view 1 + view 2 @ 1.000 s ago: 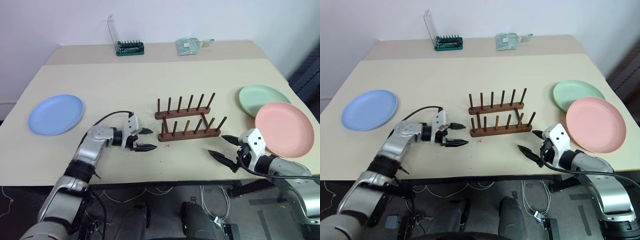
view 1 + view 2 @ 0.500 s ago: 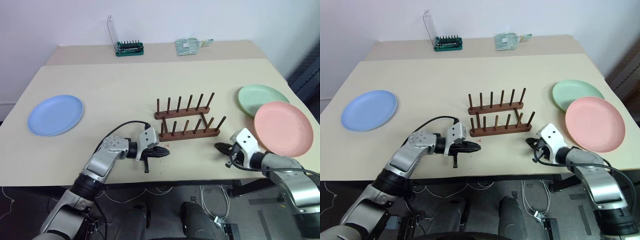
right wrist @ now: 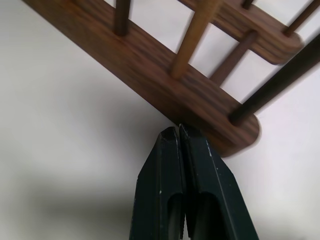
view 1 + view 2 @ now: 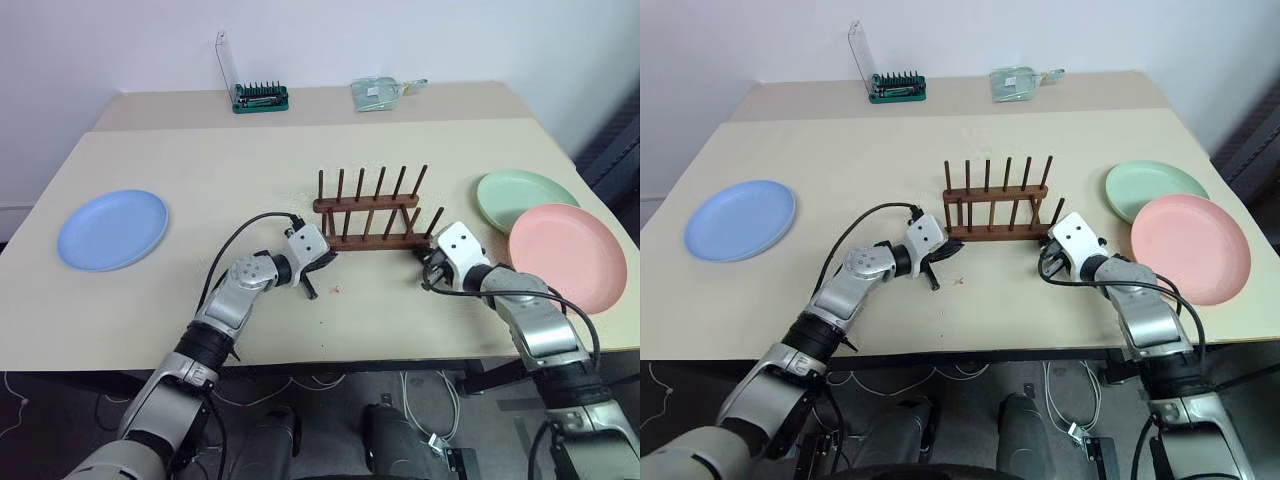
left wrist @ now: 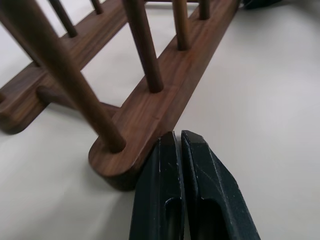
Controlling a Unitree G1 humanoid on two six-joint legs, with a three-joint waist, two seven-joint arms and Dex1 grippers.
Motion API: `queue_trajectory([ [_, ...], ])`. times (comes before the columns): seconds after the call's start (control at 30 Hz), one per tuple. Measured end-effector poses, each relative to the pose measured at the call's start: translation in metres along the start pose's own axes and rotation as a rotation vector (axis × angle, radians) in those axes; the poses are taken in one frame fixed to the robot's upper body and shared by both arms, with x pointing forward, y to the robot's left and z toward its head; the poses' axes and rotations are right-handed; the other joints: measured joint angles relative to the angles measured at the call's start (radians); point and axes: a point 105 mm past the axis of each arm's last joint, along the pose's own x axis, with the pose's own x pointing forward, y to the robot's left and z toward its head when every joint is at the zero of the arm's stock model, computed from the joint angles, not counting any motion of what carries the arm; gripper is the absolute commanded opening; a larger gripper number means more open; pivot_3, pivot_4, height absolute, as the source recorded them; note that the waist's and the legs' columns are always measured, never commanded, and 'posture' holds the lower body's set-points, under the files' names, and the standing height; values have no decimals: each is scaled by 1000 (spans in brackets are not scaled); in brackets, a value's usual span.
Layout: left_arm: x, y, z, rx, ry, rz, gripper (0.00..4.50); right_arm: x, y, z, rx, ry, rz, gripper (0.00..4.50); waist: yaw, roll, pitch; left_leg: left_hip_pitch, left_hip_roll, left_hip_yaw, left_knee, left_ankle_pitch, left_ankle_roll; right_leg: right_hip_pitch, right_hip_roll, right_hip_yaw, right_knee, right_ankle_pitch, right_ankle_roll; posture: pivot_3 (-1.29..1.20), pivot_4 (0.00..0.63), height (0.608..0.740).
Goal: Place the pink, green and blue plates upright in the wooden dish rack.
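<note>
Rack: wooden dish rack stood centre frame on table, pegs upright, no plates in it. Left gripper was pinched closed, holding nothing, tips against near rail's left end. Right gripper was likewise closed and empty, tips touching near rail by its right end. Blue plate lay flat at left. Green plate lay at right, pink plate overlapping its near edge.
</note>
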Motion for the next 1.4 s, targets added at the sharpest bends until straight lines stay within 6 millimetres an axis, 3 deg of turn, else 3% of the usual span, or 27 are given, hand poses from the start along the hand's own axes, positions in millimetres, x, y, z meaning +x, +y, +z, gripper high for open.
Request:
queue_trajectory([
  [0.27, 0, 3, -1, 5, -11, 23, 127, 0, -5, -1, -40, -5, -25, 61, 0, 0, 0, 0, 0, 0, 0, 0, 0, 0, 0, 0, 0, 0, 0, 0, 150, 740],
  [0.33, -2, 1, 2, -9, -34, 11, 127, -15, -6, -1, -26, -19, -16, 854, 1, 1, 0, -1, 0, 0, -1, 0, 0, -1, 0, 0, 0, 0, 0, 0, 150, 740],
  [0.43, -17, -20, 15, -100, -158, -106, 127, -54, -12, 14, 19, -92, -14, 2281, 3, 1, 1, -4, 0, -1, 0, 0, 0, -3, -1, 0, 0, 0, 0, 0, 150, 740],
  [0.53, -21, -37, 41, -121, -264, -226, 127, -80, -20, 28, -20, -114, -48, 3798, 7, 1, 0, -4, 0, -1, 0, 0, 0, -2, 0, 0, -1, 0, 0, 0, 150, 740],
  [0.6, -27, -52, 57, -125, -319, -344, 127, -103, -28, 16, -27, -39, -95, 3798, 18, 1, 0, -4, 0, 0, 0, 0, 1, -1, 0, 0, -1, -1, 0, 0, 150, 740],
  [0.73, -28, -71, 54, -174, -298, -480, 127, -134, -41, -3, -6, 68, -200, 3798, 22, 1, 0, -3, 1, 2, 0, -1, 1, -1, 0, 1, -1, -1, 0, 0, 150, 740],
  [0.87, -25, -79, 60, -161, -313, -546, 127, -143, -33, -29, 21, 173, -229, 3798, 23, 1, 0, -3, 1, 3, 1, -1, 1, -1, -1, 1, -2, -1, 1, 0, 150, 740],
  [1.1, -22, -80, 61, -168, -317, -566, 127, -142, -46, -65, 28, 291, -364, 3798, 24, 1, 0, -3, 1, 3, 0, -1, 1, -2, 0, 1, -2, -1, 1, 0, 150, 740],
  [1.2, -21, -80, 61, -169, -317, -561, 127, -135, -52, -70, 7, 295, -385, 3003, 22, 1, 0, -2, 1, 3, 1, -1, 1, -1, 0, 2, -2, -1, 1, 0, 150, 740],
  [1.4, -23, -79, 54, -194, -299, -526, 127, -129, -51, -75, -20, 299, -386, 41, 25, 2, 0, -3, 0, 3, 0, -1, 1, -2, -1, 2, -2, -1, 1, 0, 150, 740],
])
